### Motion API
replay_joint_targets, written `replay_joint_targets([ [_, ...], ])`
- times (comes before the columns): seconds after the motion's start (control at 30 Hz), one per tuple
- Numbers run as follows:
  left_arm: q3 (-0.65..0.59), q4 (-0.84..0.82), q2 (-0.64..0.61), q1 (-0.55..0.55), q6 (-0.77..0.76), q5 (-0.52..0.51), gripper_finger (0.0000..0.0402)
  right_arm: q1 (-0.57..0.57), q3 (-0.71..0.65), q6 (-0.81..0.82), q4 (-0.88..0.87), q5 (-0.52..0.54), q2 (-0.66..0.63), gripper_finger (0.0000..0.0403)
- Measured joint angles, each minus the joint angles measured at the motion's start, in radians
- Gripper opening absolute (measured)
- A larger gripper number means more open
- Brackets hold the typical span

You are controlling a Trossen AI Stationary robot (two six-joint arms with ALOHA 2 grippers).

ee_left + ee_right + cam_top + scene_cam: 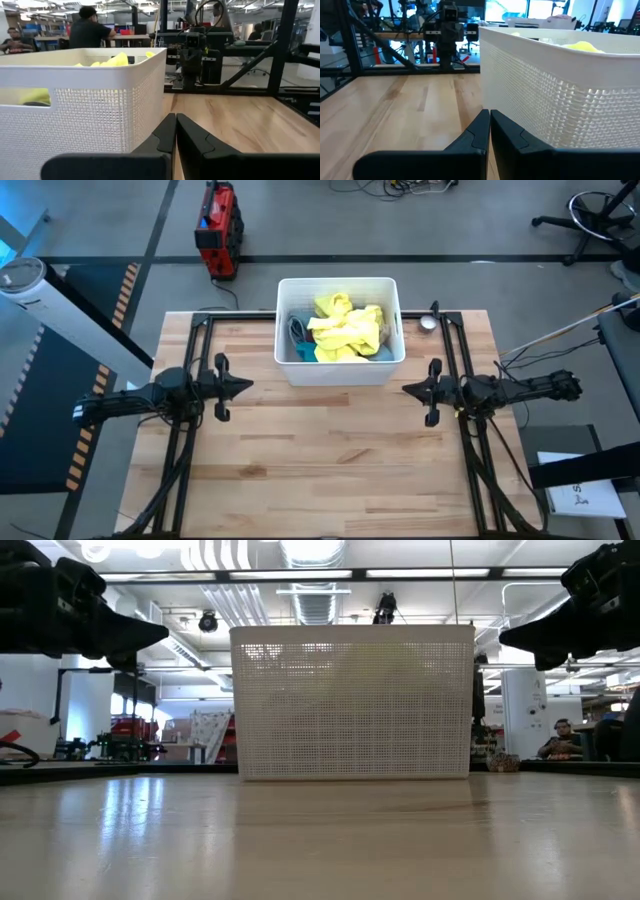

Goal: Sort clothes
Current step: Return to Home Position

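The clothes (345,327), yellow uppermost, are lying in the basket (340,370) at the table's (330,460) twelve o'clock. The left claw (245,386) at nine and right claw (408,389) at three are hovering, fingers pressed together.

No text, brand, number or sign is legible in any view. The white sheet (578,498) lying beside the right side of the table (330,465) carries dark print that is too small to read. The red unit (219,228) standing beyond the far edge of the table bears a blue patch (205,222); no characters can be made out on it.
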Motion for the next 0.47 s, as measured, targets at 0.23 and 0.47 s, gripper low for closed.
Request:
replay_joint_targets([
  [0.23, 0.000, 0.009, 0.002, 0.000, -0.020, 0.000, 0.0000, 0.000, 0.000, 0.000, 0.000, 0.000, 0.000, 0.0000],
  [0.47, 0.000, 0.012, 0.002, 0.000, -0.037, 0.000, 0.0000, 0.000, 0.000, -0.010, 0.000, 0.000, 0.000, 0.0000],
])
